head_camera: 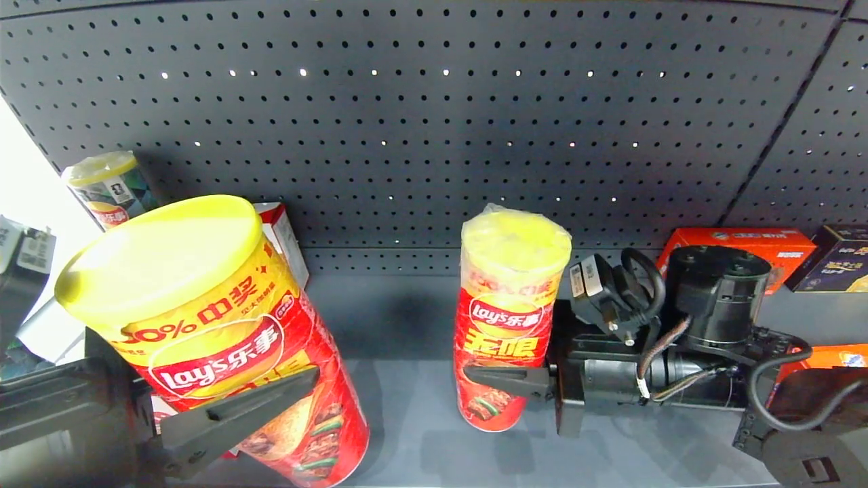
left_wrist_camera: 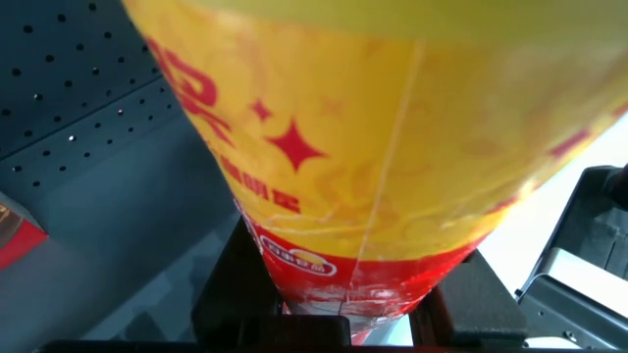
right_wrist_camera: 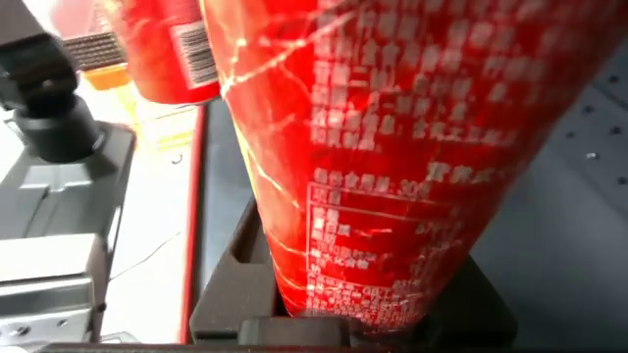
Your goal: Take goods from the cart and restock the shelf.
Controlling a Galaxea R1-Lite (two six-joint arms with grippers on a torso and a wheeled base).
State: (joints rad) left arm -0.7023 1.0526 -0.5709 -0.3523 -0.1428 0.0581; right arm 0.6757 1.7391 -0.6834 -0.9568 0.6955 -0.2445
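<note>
I count 3 chip cans. The middle can is held upright over the shelf, and the right gripper has its fingers clamped on the can's lower half. Left of the middle can, the left gripper fingers grip a second can, tilted, near the shelf's front edge. A third can sits far left by the pegboard. Right of the middle can, 2 boxes lie against the pegboard: an orange box and a dark box. Bare shelf lies between the 2 held cans.
</note>
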